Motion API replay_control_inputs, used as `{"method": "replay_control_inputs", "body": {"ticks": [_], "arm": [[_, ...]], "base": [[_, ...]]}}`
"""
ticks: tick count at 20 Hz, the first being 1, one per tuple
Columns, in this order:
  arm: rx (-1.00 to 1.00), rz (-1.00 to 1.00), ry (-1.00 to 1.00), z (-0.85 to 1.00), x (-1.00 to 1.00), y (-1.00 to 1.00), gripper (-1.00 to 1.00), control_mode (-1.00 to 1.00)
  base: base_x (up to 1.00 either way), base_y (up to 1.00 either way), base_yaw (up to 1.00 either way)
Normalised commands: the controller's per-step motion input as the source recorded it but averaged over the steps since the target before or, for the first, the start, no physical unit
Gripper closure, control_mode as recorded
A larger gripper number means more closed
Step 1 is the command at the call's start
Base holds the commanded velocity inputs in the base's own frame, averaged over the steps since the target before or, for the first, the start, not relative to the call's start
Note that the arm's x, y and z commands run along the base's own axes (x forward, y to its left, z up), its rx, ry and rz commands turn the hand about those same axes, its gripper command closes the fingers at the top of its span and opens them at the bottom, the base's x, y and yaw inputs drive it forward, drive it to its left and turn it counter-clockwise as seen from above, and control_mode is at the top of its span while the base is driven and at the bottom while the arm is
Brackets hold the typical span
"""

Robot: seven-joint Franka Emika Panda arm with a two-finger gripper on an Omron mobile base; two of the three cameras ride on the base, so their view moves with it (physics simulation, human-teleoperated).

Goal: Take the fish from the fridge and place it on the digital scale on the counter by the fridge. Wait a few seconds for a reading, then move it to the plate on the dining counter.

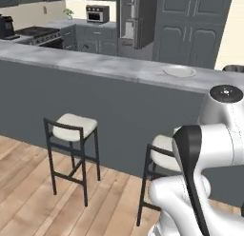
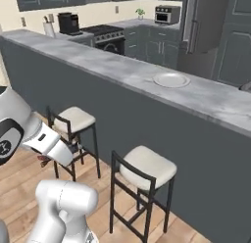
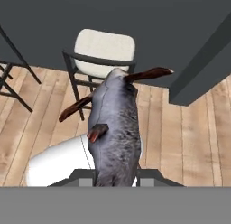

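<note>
My fingers (image 3: 115,181) are clamped on the fish (image 3: 115,128), a mottled grey body with reddish-brown fins, held low over plank flooring near a cream-cushioned stool (image 3: 103,49). The round pale plate (image 2: 171,80) lies flat on the veined marble worktop (image 2: 98,63).

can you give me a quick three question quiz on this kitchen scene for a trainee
1. True or false: the gripper is shut on the fish.
2. What lies on the plate? A) the fish B) nothing C) a cup
3. Fill in: the plate sits on the long marble ____ above the stools.

Key: 1 true. 2 B. 3 bar.
</note>
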Motion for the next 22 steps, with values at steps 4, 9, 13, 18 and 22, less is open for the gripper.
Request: {"method": "replay_control_inputs", "body": {"ticks": [4,9,13,18,22], "arm": [[0.00,0.00,0.00,0.00,0.00,0.00,1.00,1.00],[0.00,0.00,0.00,0.00,0.00,0.00,1.00,1.00],[0.00,0.00,0.00,0.00,0.00,0.00,1.00,1.00],[0.00,0.00,0.00,0.00,0.00,0.00,1.00,1.00],[0.00,0.00,0.00,0.00,0.00,0.00,1.00,1.00]], "base": [[0.52,0.44,-0.55],[0.54,0.45,-0.54],[0.66,0.46,-0.48],[0.80,0.36,-0.41],[0.86,0.31,-0.38]]}}
